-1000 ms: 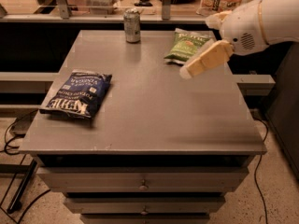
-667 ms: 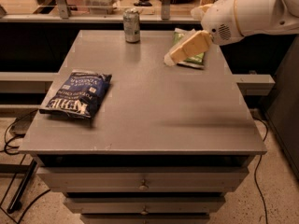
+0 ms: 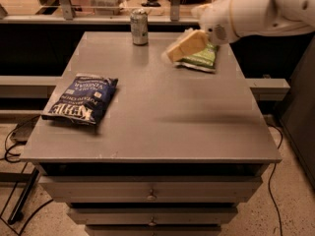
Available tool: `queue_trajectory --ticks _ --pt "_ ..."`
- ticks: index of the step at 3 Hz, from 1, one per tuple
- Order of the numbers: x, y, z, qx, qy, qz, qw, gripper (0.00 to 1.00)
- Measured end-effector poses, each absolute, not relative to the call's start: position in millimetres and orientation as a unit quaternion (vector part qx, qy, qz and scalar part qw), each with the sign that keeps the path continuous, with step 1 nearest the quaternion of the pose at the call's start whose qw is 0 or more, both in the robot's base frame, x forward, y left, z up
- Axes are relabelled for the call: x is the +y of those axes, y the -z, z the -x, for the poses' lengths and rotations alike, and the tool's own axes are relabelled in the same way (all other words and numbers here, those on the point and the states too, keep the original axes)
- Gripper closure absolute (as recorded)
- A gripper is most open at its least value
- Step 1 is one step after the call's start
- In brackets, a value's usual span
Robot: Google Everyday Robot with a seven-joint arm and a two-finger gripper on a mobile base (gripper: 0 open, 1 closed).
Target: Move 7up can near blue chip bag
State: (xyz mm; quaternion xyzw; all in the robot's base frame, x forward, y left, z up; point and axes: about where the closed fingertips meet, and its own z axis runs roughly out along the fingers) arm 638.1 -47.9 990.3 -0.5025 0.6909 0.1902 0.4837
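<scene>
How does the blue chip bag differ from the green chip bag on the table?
The blue chip bag is dark navy with white lettering; the green chip bag is light green. The blue chip bag lies at the left edge of the table, the green chip bag far right. The gripper partly hides the green chip bag; the blue chip bag shows fully. Both lie flat.

My arm (image 3: 256, 11): white, smooth rounded shell, thick tube shape, runs off at upper right. I see thin orange-tan ring (image 3: 231, 18) round shell near wrist. Wrist housing (image 3: 211, 21): bulbous, white, round grey disc (image 3: 220, 32) on side. Gripper (image 3: 186, 45): pale tan-yellow, wedge-like block, outline smeared, finer detail unreadable from my end. It sits over counter (image 3: 162, 107) toward far right corner, near far edge.
</scene>
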Motion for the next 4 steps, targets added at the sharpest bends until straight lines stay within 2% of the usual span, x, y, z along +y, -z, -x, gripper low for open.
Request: queue_trajectory --ticks 3,4 --pt "-18 -944 -763 0.716 -0.213 0.414 0.521 0.00" --pt "-18 -944 -763 0.716 -0.213 0.414 0.521 0.00"
